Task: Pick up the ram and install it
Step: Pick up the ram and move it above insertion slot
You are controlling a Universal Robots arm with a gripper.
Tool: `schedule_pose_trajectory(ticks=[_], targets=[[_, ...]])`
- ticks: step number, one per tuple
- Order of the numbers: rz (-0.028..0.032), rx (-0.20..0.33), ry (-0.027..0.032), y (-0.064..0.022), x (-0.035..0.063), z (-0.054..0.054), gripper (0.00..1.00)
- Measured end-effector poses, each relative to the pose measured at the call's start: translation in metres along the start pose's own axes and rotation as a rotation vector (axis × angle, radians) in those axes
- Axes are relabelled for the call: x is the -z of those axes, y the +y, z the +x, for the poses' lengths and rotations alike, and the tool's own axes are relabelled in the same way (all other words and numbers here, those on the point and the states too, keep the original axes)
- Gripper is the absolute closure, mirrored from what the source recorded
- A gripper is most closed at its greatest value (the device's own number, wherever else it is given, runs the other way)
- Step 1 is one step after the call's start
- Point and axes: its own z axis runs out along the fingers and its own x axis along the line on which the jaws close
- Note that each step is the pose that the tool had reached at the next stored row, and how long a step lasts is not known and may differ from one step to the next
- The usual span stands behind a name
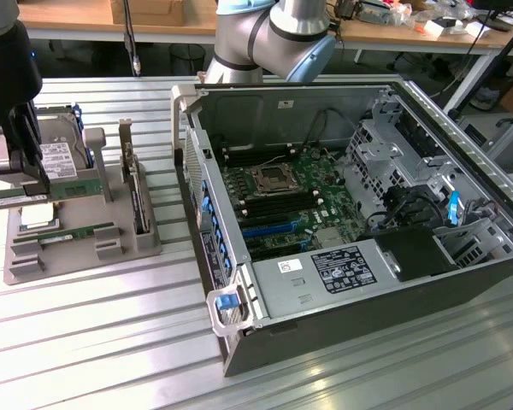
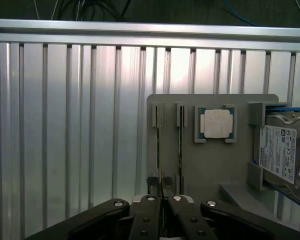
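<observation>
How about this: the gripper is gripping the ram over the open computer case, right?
Not quite. The gripper is gripping the ram, but over the gray holder, not the open computer case. The exterior view shows this.

The robot's black two-fingered gripper (image 1: pixel 21 184) (image 2: pixel 161 200) hangs over the flat grey plastic holder tray (image 1: pixel 145 243) (image 2: pixel 215 165), above the tray's edge at the exterior view's left, with its fingers pointing down. Above it, the black wrist housing (image 1: pixel 8 68) stands about upright. In the wrist view the two black fingers (image 2: pixel 145 217) meet at the centre, pressed from both sides on the edge of the long, thin green ram stick (image 1: pixel 17 198) (image 2: pixel 161 187). The arm's silver and pale-blue elbow joints (image 1: pixel 278 34) sit well apart from the tray, beyond it and toward the exterior view's right.
</observation>
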Motion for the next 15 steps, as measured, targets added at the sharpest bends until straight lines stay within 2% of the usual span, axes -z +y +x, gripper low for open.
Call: schedule_pose_trajectory(ticks=[15], targets=[[0.0,0.0,0.0,0.0,0.0107,0.0,0.88]])
